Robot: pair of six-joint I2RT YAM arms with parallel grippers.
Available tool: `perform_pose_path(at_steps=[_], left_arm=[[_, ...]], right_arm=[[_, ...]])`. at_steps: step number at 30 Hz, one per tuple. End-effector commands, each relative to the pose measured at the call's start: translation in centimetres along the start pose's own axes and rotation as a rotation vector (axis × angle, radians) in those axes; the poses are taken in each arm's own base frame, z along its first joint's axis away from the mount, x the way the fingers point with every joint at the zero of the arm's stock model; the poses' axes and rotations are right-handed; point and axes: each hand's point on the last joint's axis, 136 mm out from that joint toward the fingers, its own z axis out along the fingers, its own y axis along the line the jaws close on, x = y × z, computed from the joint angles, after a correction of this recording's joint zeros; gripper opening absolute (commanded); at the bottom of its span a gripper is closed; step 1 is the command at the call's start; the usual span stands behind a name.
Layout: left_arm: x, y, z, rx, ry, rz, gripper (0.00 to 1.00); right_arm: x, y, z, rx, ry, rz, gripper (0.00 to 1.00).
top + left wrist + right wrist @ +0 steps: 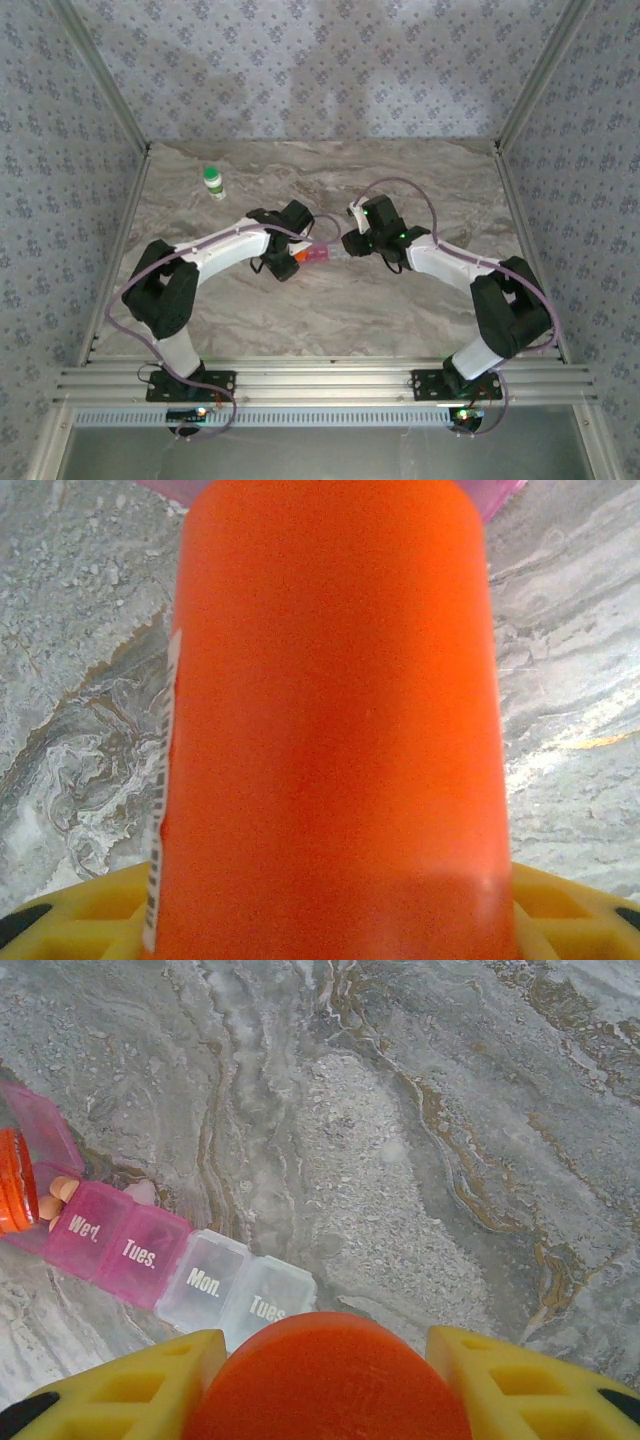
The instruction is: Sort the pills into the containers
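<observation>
**Top view.** The box (322, 254) lies flat at the middle of the table (330, 320), its long axis running 9 to 3 o'clock. The left gripper (297, 255) is at its 9 o'clock end and carries an orange bottle (299, 260) tipped toward it. The right gripper (358, 243) sits at the 3 o'clock end. The two arms face each other over the box, probably so one can pour while the other stays close by. A green-capped bottle (214, 182) stands upright and well apart, at 11 o'clock.

**Left wrist.** The yellow fingers (90, 905) are about half open and clamped on the bottle (330, 720) low on its body. Its far end points to 12 o'clock, where a pink edge of the box (495, 495) shows. Held that way, the mouth leans over a compartment.

**Right wrist.** The fingers (130, 1380) are partly closed on a round orange cap (325, 1375), by its look the bottle's own, which keeps it out of the pour. The box (150, 1255) stretches from 6 toward 9 o'clock, with the clear cells nearer and the pink ones beyond. At its far end a pink lid (40, 1125) stands open. The bottle's mouth (12, 1182) sits just beside that cell, and pale pills (58, 1192) are at the opening. The other lids look closed, so I judge the sorting has only just begun.
</observation>
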Motion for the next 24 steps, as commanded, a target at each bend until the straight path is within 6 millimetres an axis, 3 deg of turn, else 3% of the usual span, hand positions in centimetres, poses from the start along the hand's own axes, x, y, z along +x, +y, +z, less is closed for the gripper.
perform_pose_path(at_steps=[1,17,20,24], left_arm=[[-1.0,0.4,-1.2,-0.001,-0.109,-0.073,0.0],[-1.2,0.6,-2.8,0.038,-0.397,-0.201,0.0],[-1.9,0.5,-4.5,0.046,-0.516,-0.189,0.0],[-3.5,0.4,-8.9,0.054,-0.819,-0.167,0.0]], right_arm=[[-0.7,0.3,-0.1,0.006,-0.002,-0.023,0.0],[-0.1,0.5,0.7,0.017,0.032,-0.051,0.0],[-0.3,0.9,0.6,-0.005,0.026,-0.05,0.0],[-2.0,2.2,-0.8,-0.067,-0.037,-0.052,0.0]])
